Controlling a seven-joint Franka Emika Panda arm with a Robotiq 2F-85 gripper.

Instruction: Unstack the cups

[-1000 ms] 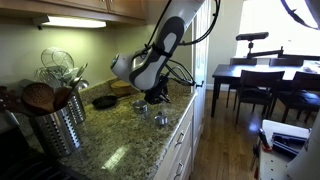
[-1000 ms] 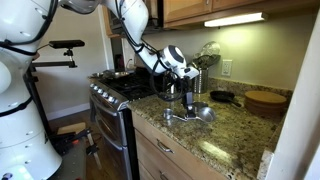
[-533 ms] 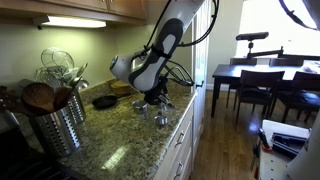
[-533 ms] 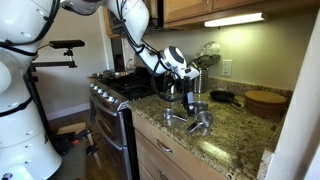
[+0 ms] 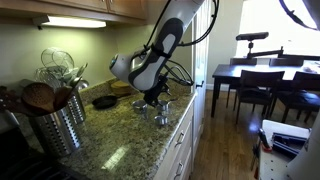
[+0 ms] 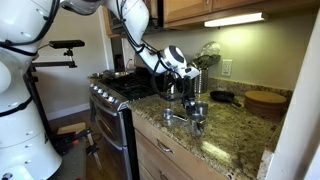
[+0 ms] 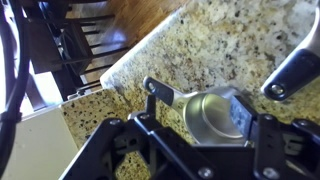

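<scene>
A shiny silver cup (image 7: 212,116) with a flat handle sits on the granite counter between my jaws. My gripper (image 7: 205,125) is open: one pad lies close to the cup's wall and the other finger stands clear of it. A second silver cup's handle (image 7: 290,72) shows at the right edge of the wrist view. In an exterior view my gripper (image 6: 194,98) points down over a cup (image 6: 197,109), with another silver cup (image 6: 171,117) beside it. In an exterior view three small cups (image 5: 140,110) (image 5: 161,119) lie below my gripper (image 5: 157,98).
A ribbed steel utensil canister (image 5: 55,122) stands at the near end of the counter. A dark pan (image 5: 104,101) lies by the wall and a wooden board (image 6: 265,99) behind it. A stove (image 6: 118,90) adjoins the counter. The counter edge (image 7: 140,55) runs close by.
My jaws have spread apart from shut. The shiny cup under them has come down from their hold onto the counter. The arm has barely moved.
</scene>
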